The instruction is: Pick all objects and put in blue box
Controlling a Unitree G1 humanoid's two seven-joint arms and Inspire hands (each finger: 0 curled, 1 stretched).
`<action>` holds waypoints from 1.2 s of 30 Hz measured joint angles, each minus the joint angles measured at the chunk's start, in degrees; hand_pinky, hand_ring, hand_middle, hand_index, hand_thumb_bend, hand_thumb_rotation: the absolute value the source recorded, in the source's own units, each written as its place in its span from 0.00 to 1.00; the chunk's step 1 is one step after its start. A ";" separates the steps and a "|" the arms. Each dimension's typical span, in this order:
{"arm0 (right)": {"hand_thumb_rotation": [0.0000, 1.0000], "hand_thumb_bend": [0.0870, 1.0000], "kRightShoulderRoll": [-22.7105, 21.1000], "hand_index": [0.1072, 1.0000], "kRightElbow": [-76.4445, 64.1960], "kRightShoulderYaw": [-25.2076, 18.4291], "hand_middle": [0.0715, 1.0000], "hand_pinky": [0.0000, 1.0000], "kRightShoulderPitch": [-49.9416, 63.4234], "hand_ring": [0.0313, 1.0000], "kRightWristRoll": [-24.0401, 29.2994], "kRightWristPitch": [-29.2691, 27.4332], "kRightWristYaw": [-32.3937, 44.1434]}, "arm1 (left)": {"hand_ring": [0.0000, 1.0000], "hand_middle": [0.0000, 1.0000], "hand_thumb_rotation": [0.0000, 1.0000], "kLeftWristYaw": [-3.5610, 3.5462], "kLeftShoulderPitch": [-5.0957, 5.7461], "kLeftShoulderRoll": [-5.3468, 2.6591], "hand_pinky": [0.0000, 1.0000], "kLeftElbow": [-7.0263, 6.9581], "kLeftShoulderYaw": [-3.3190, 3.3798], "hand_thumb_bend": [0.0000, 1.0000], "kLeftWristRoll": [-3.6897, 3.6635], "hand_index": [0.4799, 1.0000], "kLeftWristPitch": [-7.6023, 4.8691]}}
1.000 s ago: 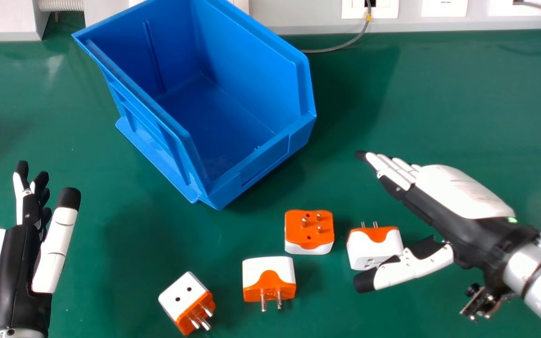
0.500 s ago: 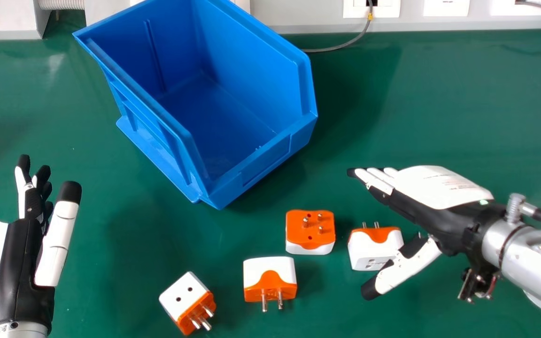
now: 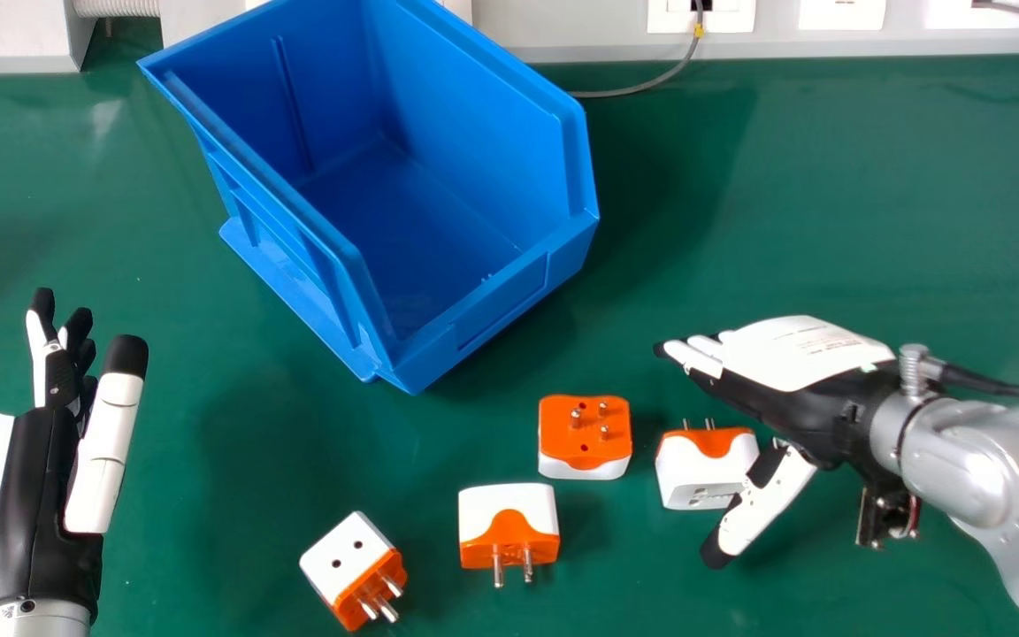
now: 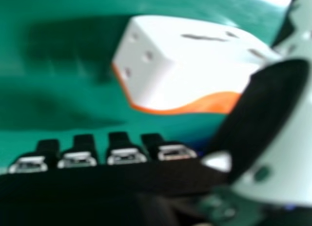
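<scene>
Since 1 second ago, the right hand (image 3: 797, 354) has swung its fingertips toward the table's near edge and brought its wrist left, its thumb now beside the rightmost adapter. Left hand has slid slightly toward the far edge; all 4 adapters and the 1 box have stayed put.

Green table (image 3: 872, 212) comes first by size, with open room from the box rightward along its far edge, and another bare stretch between left hand and adapters. Next, the blue box (image 3: 501, 296) sits by that far edge, 1 corner turned nearward. Of the 2 hands, the right is open and holding nothing: fingers straight, thumb spread wide. Small print on its white back is too fine to read. Left hand (image 3: 32, 495) rests open at the table's left, empty.

All 4 white-and-orange adapters lie outside the box, nearward: rightmost adapter (image 3: 695, 473), between right thumb and fingers, touching or not I cannot tell; pins-up adapter (image 3: 585, 442) just left; 2-pin adapter (image 3: 509, 522) nearer; leftmost adapter (image 3: 355, 566) nearest, 3 pins showing.
</scene>
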 measured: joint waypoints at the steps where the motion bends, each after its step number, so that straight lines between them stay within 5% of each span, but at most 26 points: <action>1: 0.45 0.85 0.00 1.00 0.54 0.36 1.00 1.00 -0.37 1.00 -0.09 0.01 0.29 | 1.00 1.00 0.98 0.01 0.02 0.02 1.00 0.00 0.04 0.79 0.00 1.00 0.03; 36: 0.41 0.76 -0.86 0.97 -8.01 2.52 1.00 0.96 2.30 1.00 -2.83 2.20 5.13 | 1.00 1.00 0.99 -0.37 0.73 0.32 0.99 -1.30 0.28 0.78 -0.06 1.00 0.68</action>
